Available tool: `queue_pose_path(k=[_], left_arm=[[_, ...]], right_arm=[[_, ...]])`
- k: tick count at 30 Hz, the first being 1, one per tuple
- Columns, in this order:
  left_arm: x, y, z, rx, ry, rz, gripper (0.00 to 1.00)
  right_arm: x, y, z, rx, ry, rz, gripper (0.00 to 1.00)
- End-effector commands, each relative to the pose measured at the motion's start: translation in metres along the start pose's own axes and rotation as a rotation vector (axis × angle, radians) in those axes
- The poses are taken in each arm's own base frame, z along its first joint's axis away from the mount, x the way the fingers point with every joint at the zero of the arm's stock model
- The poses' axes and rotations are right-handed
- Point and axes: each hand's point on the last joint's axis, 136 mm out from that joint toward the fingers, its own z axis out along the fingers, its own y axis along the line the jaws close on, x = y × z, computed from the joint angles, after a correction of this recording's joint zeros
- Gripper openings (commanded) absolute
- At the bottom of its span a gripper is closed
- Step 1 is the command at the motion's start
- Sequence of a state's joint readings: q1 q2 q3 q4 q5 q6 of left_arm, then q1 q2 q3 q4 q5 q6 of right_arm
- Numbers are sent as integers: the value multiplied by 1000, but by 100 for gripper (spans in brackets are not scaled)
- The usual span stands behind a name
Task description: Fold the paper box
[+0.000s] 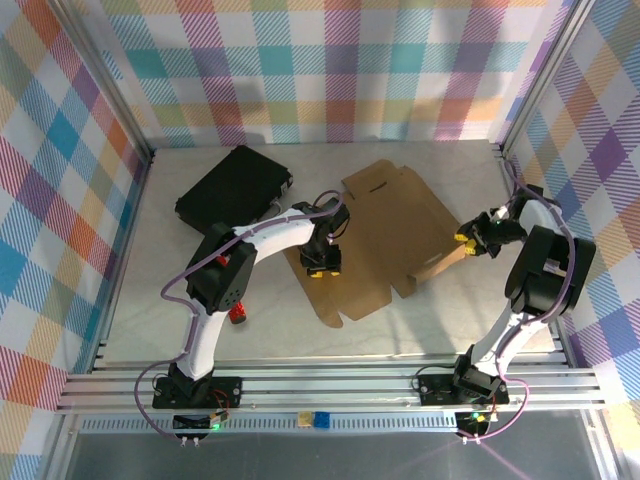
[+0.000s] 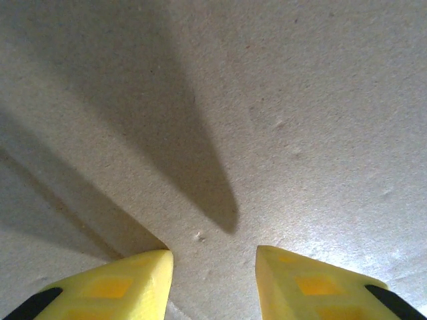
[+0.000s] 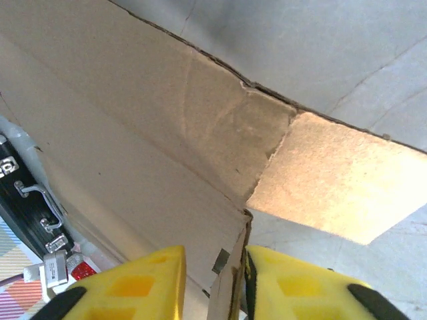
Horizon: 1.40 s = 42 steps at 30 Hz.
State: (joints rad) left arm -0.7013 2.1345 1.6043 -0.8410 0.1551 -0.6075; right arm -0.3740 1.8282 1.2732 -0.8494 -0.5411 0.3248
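Flat brown corrugated-cardboard paper box (image 1: 385,225) lying open at the middle of the worktop (image 1: 440,330), an arm on each side.
Nearest, the left hand (image 1: 322,268) stands over the sheet's near-left part, yellow fingers (image 2: 127,287) apart with nothing between them, tips close to the board. At the sheet's right edge the right hand (image 1: 466,245) is closing on a raised flap, the board's edge between its fingers (image 3: 293,287). Farther back, a black flat case with a metal handle (image 1: 235,185) lies toward the far-left corner.
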Motion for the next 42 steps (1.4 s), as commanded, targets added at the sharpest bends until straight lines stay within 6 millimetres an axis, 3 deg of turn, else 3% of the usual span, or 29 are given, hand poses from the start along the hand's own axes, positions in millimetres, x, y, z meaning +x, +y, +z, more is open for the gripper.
queue_pose_path(k=[1,9,14,17,20,23,28,33,36,38,40,42], left_arm=[[-1,17,28,-65,34,1,39],[-4,15,20,-60,16,4,39],[-16,0,-3,-16,-37,6,42],[-25,-14,-30,26,-83,-12,53],[-39,-33,-72,99,-166,-47,60],[-54,-54,-127,193,-273,-94,65],[-76,-85,-227,387,-452,-165,71],[-88,-101,-306,606,-589,-209,72],[-89,-100,-348,700,-681,-205,74],[-90,-94,-365,751,-712,-225,74],[-93,-83,-378,801,-732,-266,74],[-95,-71,-387,836,-749,-296,74]], right_arm=[[24,2,0,-13,58,38,24],[27,3,-18,24,-22,25,0],[25,25,-39,3,-117,8,0],[23,45,-57,26,-202,-29,0],[20,73,-80,42,-300,-93,0],[18,107,-105,47,-412,-178,0],[17,174,-159,15,-622,-320,0],[30,245,-211,-25,-863,-555,0],[51,287,-241,-68,-1007,-720,0],[67,312,-255,-91,-1064,-836,0],[86,337,-253,-109,-1082,-985,0],[108,359,-236,-115,-1059,-1150,0]])
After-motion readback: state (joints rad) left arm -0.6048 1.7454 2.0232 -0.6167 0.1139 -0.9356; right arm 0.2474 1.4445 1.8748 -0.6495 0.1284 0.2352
